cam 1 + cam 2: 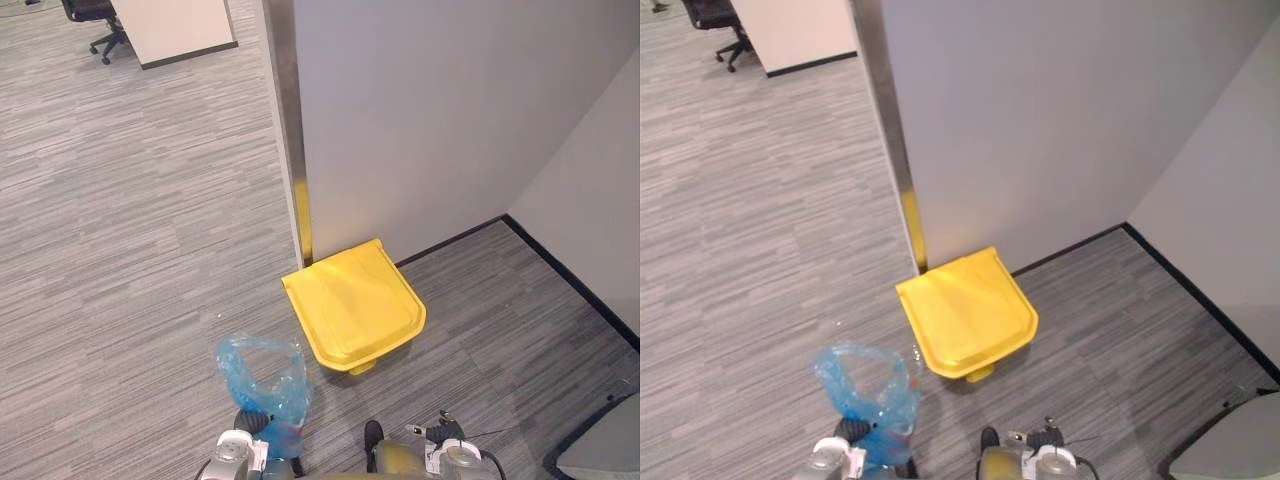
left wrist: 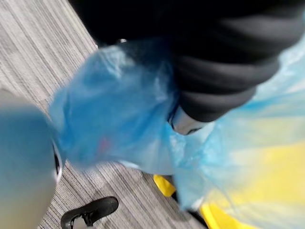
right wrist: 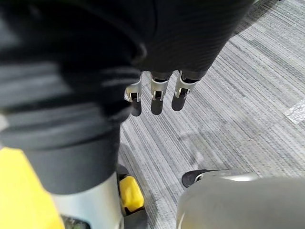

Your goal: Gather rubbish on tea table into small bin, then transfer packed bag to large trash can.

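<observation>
Left robot hand (image 2: 214,81) holds bag (image 1: 265,385) upright, mouth up

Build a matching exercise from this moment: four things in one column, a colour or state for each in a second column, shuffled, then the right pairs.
Things:
1. plastic bag
2. large trash can
3. office chair
4. right hand

Colour or state:
A. black, farthest away
B. fingers straight, holding nothing
C. translucent blue, mouth open
D. yellow, lid down

Pairs: 1-C, 2-D, 3-A, 4-B
</observation>
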Available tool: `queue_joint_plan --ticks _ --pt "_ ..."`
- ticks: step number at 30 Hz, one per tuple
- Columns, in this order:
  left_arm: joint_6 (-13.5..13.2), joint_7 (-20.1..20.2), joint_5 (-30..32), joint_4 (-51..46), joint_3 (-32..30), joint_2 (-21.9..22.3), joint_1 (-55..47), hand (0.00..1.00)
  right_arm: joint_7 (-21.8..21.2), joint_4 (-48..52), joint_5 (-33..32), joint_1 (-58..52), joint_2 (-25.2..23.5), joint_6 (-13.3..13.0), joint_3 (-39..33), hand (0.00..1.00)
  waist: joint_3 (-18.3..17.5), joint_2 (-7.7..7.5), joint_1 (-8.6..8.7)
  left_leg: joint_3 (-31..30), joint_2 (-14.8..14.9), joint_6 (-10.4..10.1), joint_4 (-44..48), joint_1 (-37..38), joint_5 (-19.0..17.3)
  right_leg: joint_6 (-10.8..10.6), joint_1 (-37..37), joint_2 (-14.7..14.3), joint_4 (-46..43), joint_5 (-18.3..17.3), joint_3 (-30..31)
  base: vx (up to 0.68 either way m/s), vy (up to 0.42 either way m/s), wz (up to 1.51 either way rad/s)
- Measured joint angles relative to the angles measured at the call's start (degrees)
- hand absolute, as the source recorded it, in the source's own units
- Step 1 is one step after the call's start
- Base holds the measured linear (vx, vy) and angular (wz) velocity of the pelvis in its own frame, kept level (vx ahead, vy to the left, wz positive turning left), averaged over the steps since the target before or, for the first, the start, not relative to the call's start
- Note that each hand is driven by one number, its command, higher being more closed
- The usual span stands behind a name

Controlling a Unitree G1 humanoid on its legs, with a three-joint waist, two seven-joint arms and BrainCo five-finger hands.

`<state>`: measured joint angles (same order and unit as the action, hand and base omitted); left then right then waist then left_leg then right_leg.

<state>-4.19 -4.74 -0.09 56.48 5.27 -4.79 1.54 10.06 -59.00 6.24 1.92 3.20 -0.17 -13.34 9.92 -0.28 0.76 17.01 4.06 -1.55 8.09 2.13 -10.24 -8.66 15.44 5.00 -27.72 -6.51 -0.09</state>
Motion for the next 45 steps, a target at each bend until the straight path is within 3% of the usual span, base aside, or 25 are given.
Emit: queue_joint_plan --ticks 1,3,5,6,8,9,12,15,19,21,25,28,36,40,41,42,43,44,45 --pt "0.01 -0.04 -0.01 -0.35 0.06 0.25 0.23 1.0 0.04 1.02 0.04 0.55 -0.08 -0.01 0.12 0.0 0.99 0.43 0.11 -0.5 0.53 0.53 1.43 0.04 -0.86 0.6 1.32 -0.4 -1.14 -1.62 -0.65 -0.08 0.025 -0.05" --pt "0.0 -0.16 -0.03 -0.97 0.1 -0.03 0.85 1.0 0.0 2.1 0.04 0.49 -0.77 -0.01 0.97 0.0 1.57 -0.31 -0.07 -0.46 1.47 0.23 4.59 0.0 -2.83 1.97 3.31 -1.34 3.15 -0.62 -2.09 0.04 -0.027 0.03" --pt "-0.04 -0.17 -0.08 -1.61 0.02 -0.16 1.4 1.0 0.08 2.33 0.1 0.51 -1.23 0.17 2.61 0.0 2.58 -2.97 -0.28 -0.13 0.98 -0.71 8.49 0.03 -5.47 2.95 2.97 -1.24 13.14 3.35 -3.34 0.11 -0.122 0.11" --pt "-0.01 -0.24 -0.13 -1.65 -0.74 0.73 1.76 1.0 0.16 2.48 0.27 0.87 -0.93 0.34 2.85 0.0 3.18 -3.05 -0.45 -0.31 1.98 -1.65 11.75 -0.16 -7.72 3.95 2.44 -1.02 12.37 5.44 -4.92 0.15 -0.144 -0.15" --pt "-0.04 -0.3 -0.14 -1.72 -1.11 2.09 2.08 1.0 0.28 3.9 0.43 0.93 -0.97 0.55 2.79 0.0 4.1 -1.3 -0.94 -0.49 3.91 -2.82 14.55 -1.04 -9.74 3.99 3.27 -2.28 10.21 5.44 -5.11 0.16 -0.126 -0.08" --pt "-0.05 -0.29 -0.13 -1.75 -1.09 2.3 2.43 1.0 0.35 4.82 0.41 0.81 -1.01 0.55 2.53 0.0 4.14 -1.3 -0.73 -0.7 4.1 -3.1 14.71 -1.18 -10.19 4.26 4.27 -2.47 7.92 5.27 -4.83 0.18 -0.156 0.27" --pt "-0.06 -0.3 -0.04 -3.01 -1.67 2.2 2.85 1.0 0.76 7.41 0.35 -1.15 -1.41 0.4 2.05 0.0 4.08 -1.44 -0.71 -4.5 4.15 -4.48 16.03 -1.1 -11.56 6.48 5.83 -3.56 -0.42 1.05 -2.38 0.17 -0.138 0.54" --pt "-0.11 -0.32 0.08 -4.02 -2.16 2.2 2.74 1.0 0.78 8.11 0.4 -2.01 -1.69 0.49 1.02 0.0 3.74 -0.88 -1.17 -8.12 4.81 -6.0 18.39 -1.34 -13.33 7.98 5.82 -3.43 -5.41 -3.04 -4.65 0.22 -0.113 0.61" --pt "-0.09 -0.26 0.53 -4.01 -3.46 2.3 2.7 1.0 0.58 8.1 0.58 -1.91 -2.16 0.63 0.67 0.0 2.7 -0.74 -1.23 -9.98 5.25 -6.73 16.57 -1.8 -13.46 9.52 6.8 -2.78 -7.86 -5.73 -6.88 0.17 -0.06 0.32" --pt "-0.08 -0.16 0.8 -4.01 -3.69 2.95 2.31 1.0 0.54 8.03 0.61 -2.03 -2.03 0.71 1.72 0.0 1.25 0.04 -1.2 -9.99 5.55 -7.59 13.48 -0.68 -12.66 10.24 6.83 -2.99 -7.84 -6.41 -7.35 0.18 -0.039 0.06" --pt "-0.09 -0.02 1.06 -3.99 -3.68 3.59 2.08 1.0 0.08 7.61 1.22 -2.71 -2.41 0.67 2.88 0.0 -1.57 0.99 -1.07 -9.98 6.55 -8.06 8.15 1.41 -10.08 11.27 5.62 -4.01 -5.63 -5.69 -7.26 0.19 -0.025 0.07" --pt "-0.09 0.01 1.07 -3.98 -3.7 3.3 1.82 1.0 0.03 6.13 2.38 -2.95 -2.49 0.67 2.88 0.0 -2.15 0.64 -1.03 -9.92 6.97 -8.16 5.93 4.76 -8.85 12.02 2.19 -5.02 -3.59 -5.12 -6.69 0.06 0.028 0.08" --pt "-0.01 0.21 1.11 -3.27 -3.45 3.27 -0.13 1.0 -0.13 5.13 2.67 -3.42 -2.66 0.74 2.87 0.0 -2.9 -0.19 -1.07 -9.33 4.96 -7.3 5.42 5.98 -6.16 10.45 0.16 -4.46 0.25 -1.5 -4.2 -0.09 0.02 -0.06" --pt "-0.07 0.19 1.05 -1.43 -1.57 1.78 -0.04 1.0 -0.34 4.59 2.65 -3.81 -2.81 0.57 2.91 0.0 -2.77 -1.59 -1.12 -7.38 3.67 -7.11 5.16 6.22 -5.18 9.84 0.19 -3.27 1.3 1.01 -3.76 -0.26 -0.041 -0.1" --pt "0.09 0.19 1.0 -0.72 -1.63 1.51 -0.04 1.0 -0.44 4.23 2.63 -3.78 -2.92 0.49 3.02 0.0 -2.69 -2.52 -1.31 -6.08 3.16 -5.99 5.59 5.64 -4.31 7.76 -0.35 -3.51 5.15 2.81 -3.24 -0.31 -0.052 -0.2" --pt "-0.04 0.24 0.99 -0.93 -1.77 2.22 -0.02 1.0 -0.5 4.52 2.4 -3.65 -2.4 0.46 2.69 0.0 -2.77 -0.23 -1.27 -5.17 6.15 -5.19 6.28 3.22 -4.17 6.35 -0.29 -3.87 4.74 2.27 -4.86 -0.31 -0.063 -0.22" --pt "-0.11 0.28 0.97 -1.19 -1.96 2.23 -0.12 1.0 -0.55 4.82 2.3 -3.33 -2.37 0.32 2.41 0.0 -2.44 -0.16 -1.28 -4.81 6.1 -5.42 6.61 2.65 -4.13 7.73 1.83 -3.1 -2.4 -0.26 -5.69 -0.3 -0.071 -0.02" --pt "0.32 0.2 0.98 -0.98 -1.9 1.49 -0.46 1.0 -0.63 5.03 2.24 -3.16 -2.44 0.33 2.62 0.0 -2.74 -1.75 -0.84 -5.16 5.33 -5.44 6.47 2.28 -2.82 7.91 2.95 0.0 -17.17 -5.31 -6.2 -0.27 -0.1 0.16" --pt "0.61 0.21 0.95 -1.01 -1.9 1.59 -0.71 1.0 -0.63 4.84 2.28 -4.19 -2.06 0.38 2.59 0.0 -3.12 -2.02 -1.0 -5.75 5.49 -5.68 5.83 2.3 -1.61 6.76 -0.22 1.84 -21.87 -7.96 -6.0 -0.26 -0.106 0.25"
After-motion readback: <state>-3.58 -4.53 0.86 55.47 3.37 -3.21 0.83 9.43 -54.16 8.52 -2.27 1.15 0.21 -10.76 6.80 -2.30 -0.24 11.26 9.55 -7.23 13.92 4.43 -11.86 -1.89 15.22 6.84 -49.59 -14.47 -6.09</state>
